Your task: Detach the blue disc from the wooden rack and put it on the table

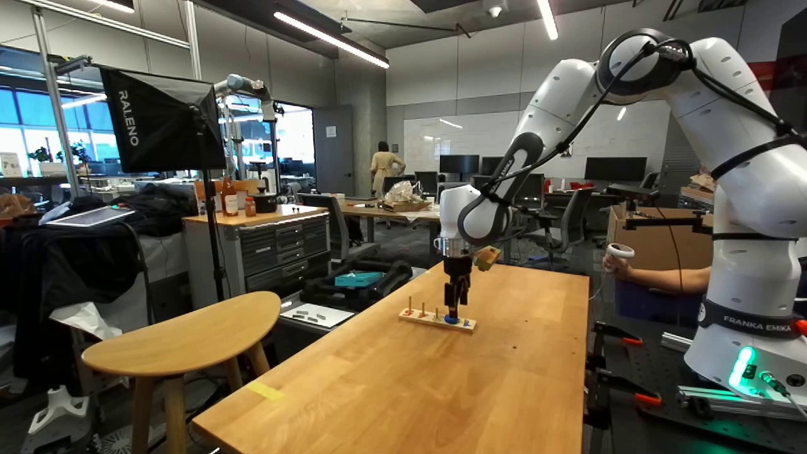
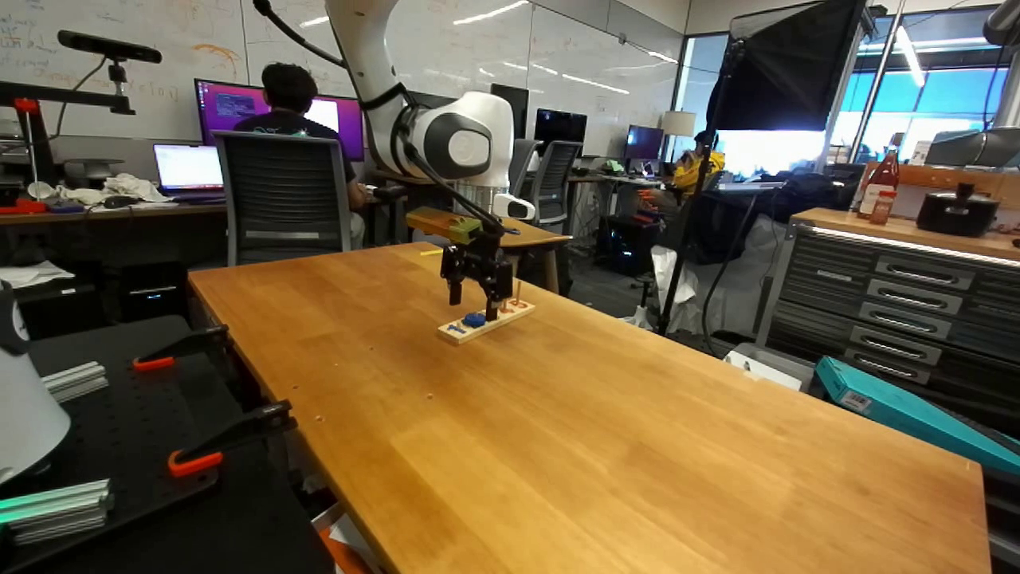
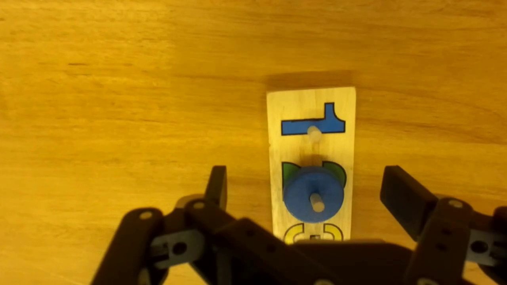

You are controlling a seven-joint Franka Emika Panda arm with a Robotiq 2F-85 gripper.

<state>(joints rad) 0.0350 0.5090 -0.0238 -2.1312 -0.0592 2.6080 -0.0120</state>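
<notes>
The blue disc (image 3: pixel 299 198) sits on a peg of the wooden rack (image 3: pixel 291 152), over a green numeral; the peg tip pokes through its centre. The disc also shows in both exterior views (image 1: pixel 451 320) (image 2: pixel 474 320). The rack (image 1: pixel 421 321) lies flat on the wooden table (image 1: pixel 441 391); it also shows in an exterior view (image 2: pixel 456 337). My gripper (image 3: pixel 307 178) points down over the rack. It is open and empty, with one finger on each side of the disc and gaps between. It also shows in both exterior views (image 1: pixel 454 308) (image 2: pixel 473 307). The rack's lower part is hidden in the wrist view.
The rack has several upright pegs; a bare one (image 3: pixel 314 133) stands on the blue numeral beside the disc. A wooden stool (image 1: pixel 183 334) stands beside the table. Black clamps with orange tips (image 2: pixel 195 464) sit along the robot-side table edge.
</notes>
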